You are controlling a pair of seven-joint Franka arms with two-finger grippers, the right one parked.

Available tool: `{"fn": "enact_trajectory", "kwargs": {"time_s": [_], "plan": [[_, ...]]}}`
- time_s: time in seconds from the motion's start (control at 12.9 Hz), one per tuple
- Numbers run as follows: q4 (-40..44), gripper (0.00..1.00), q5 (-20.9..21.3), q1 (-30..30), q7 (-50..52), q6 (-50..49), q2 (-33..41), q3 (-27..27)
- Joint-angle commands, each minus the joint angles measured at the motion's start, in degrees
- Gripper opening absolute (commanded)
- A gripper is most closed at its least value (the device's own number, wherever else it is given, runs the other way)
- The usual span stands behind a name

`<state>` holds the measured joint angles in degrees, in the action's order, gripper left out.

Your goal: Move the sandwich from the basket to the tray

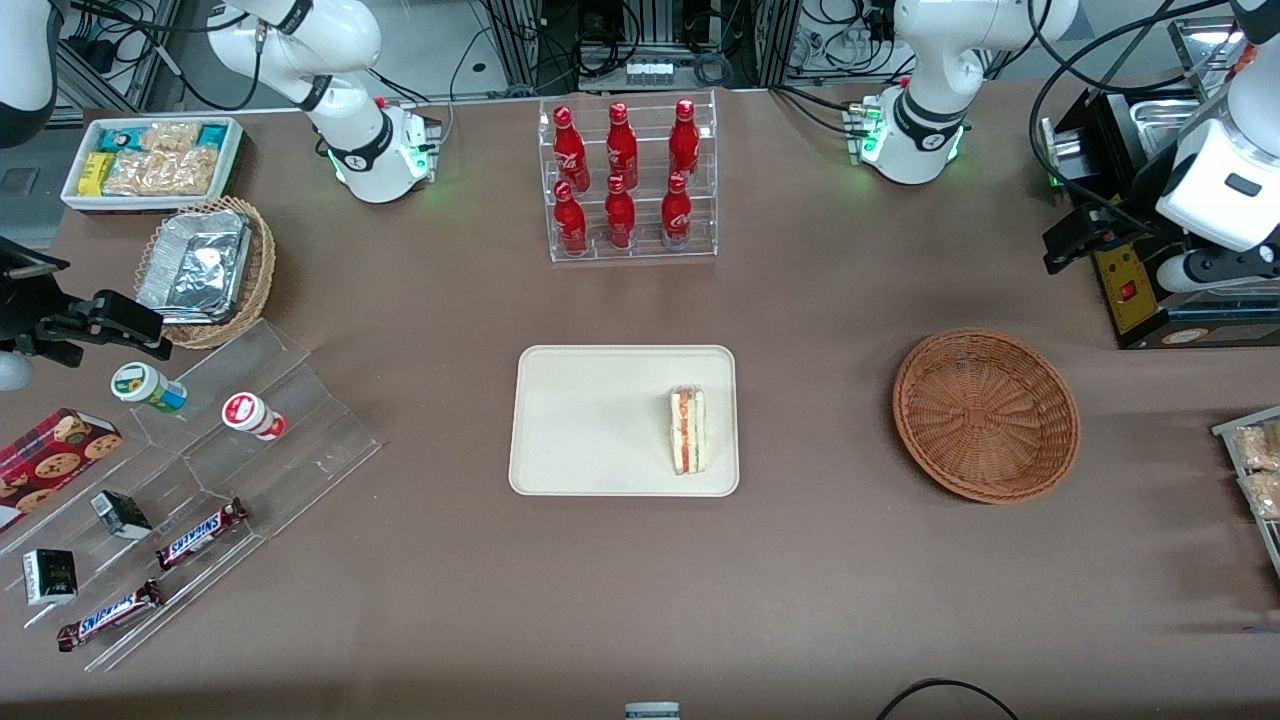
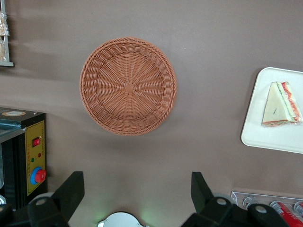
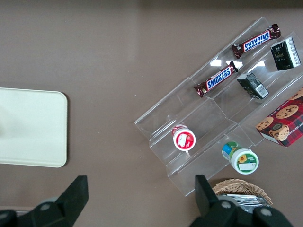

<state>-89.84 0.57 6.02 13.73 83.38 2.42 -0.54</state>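
Observation:
The sandwich (image 1: pixel 688 430) (image 2: pixel 280 105), a pale wedge with red and green filling, lies on the cream tray (image 1: pixel 600 420) (image 2: pixel 265 137) (image 3: pixel 33 127), near the tray's edge that faces the basket. The reddish-brown wicker basket (image 1: pixel 985 415) (image 2: pixel 128 86) sits empty on the table toward the working arm's end. My gripper (image 1: pixel 1075 240) (image 2: pixel 136 191) hangs high above the table, farther from the front camera than the basket. It is open, with nothing between its black fingers (image 2: pixel 71 189).
A black box with a red button (image 1: pixel 1130 290) (image 2: pixel 33 161) stands beside my gripper. A clear rack of red bottles (image 1: pixel 628 180) stands farther back than the tray. Snack packets (image 1: pixel 1255 470) lie at the working arm's table edge. A clear tiered stand (image 1: pixel 200 470) and a foil-tray basket (image 1: pixel 205 270) sit toward the parked arm's end.

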Motion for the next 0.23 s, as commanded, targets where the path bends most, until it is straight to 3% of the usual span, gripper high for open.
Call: {"fn": "enact_trajectory", "kwargs": {"time_s": [0.0,0.16], "plan": [[-1.0,1.0,0.7,-0.3,-3.3,-0.5,1.2,-0.1],[-1.3,1.0,0.8,-0.3,-3.1,-0.5,1.1,-0.1]]}}
